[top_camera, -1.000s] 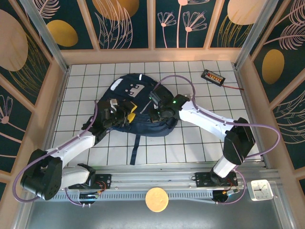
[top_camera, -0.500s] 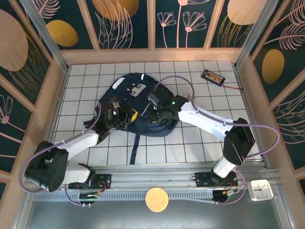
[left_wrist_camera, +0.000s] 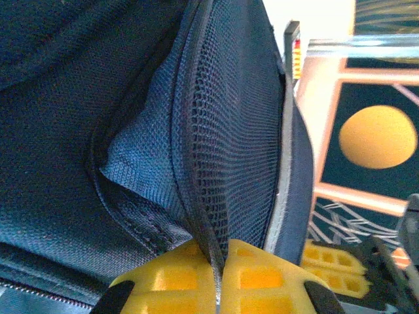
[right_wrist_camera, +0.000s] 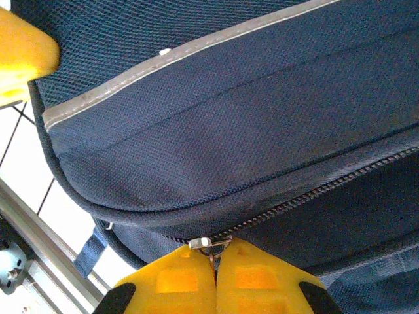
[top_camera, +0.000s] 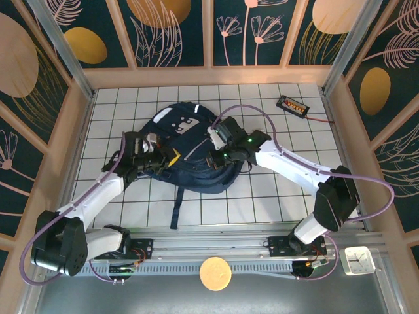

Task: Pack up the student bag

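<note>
Jaws you'll see pinching the large navy-blue fabric backpack [top_camera: 200, 173]: left gripper [left_wrist_camera: 218, 261] its dark mesh edge [left_wrist_camera: 196, 196], right gripper [right_wrist_camera: 215, 258] its metal zipper pull [right_wrist_camera: 208, 243].

This is a robotics lab test cell, not a lived-in room. A white tabletop ruled in a black square grid [top_camera: 262, 196] is boxed in by pale wooden framing [top_camera: 209, 76] and dark teal wall panels printed with gold discs and pink leaf outlines [top_camera: 173, 33]. 2 arms, a white-and-black jointed left arm [top_camera: 98, 193] and a matching right arm [top_camera: 294, 167], rise from a grey aluminium rail [top_camera: 216, 252] at the near edge, trailing purple cables [top_camera: 383, 190]. A small white square clock [top_camera: 357, 260] sits beside the rail.
</note>
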Motion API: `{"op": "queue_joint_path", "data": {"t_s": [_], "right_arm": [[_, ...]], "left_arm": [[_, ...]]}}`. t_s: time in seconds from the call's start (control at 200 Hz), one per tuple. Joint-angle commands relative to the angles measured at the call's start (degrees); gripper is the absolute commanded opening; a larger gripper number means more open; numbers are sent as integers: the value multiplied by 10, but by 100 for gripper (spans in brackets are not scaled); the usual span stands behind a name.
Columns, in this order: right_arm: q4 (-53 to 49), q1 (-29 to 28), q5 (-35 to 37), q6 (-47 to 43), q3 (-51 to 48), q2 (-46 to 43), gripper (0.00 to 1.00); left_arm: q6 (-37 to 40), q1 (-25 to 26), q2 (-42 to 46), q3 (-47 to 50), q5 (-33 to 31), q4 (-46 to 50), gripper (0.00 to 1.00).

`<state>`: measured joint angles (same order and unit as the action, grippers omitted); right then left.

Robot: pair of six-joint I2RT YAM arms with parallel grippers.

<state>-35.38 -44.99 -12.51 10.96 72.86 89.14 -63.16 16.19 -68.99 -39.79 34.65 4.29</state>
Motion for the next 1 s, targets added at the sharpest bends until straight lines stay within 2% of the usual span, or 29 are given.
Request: {"op": "queue_joint_path", "data": {"t_s": [0.0,0.14,0.38,0.41,0.535,0.766,0.901,0.996], "right_arm": [[-94,33,37,-64,8,-8,0],[-86,63,35,-101,2,-6,0],[-56,133,40,-140,-7,11,0],[-49,156,39,-141,-6,12,0],[-39,183,7,-135,13,35,0],[-12,140,-63,-88,-7,43,0],[41,62,-81,-21,-56,28,0],[103,14,-96,44,-86,32,0]], "left_arm": [[125,-31,-21,-56,-68,129,0],[196,-42,-35,-92,-98,199,0],[215,-63,-40,-91,-74,211,0],[217,-64,-40,-92,-75,213,0],[228,-70,-42,-97,-82,224,0],[257,-113,-60,-120,-94,242,0],[271,-139,-97,-156,-102,236,0],[282,-145,-135,-201,-106,233,23]]}}
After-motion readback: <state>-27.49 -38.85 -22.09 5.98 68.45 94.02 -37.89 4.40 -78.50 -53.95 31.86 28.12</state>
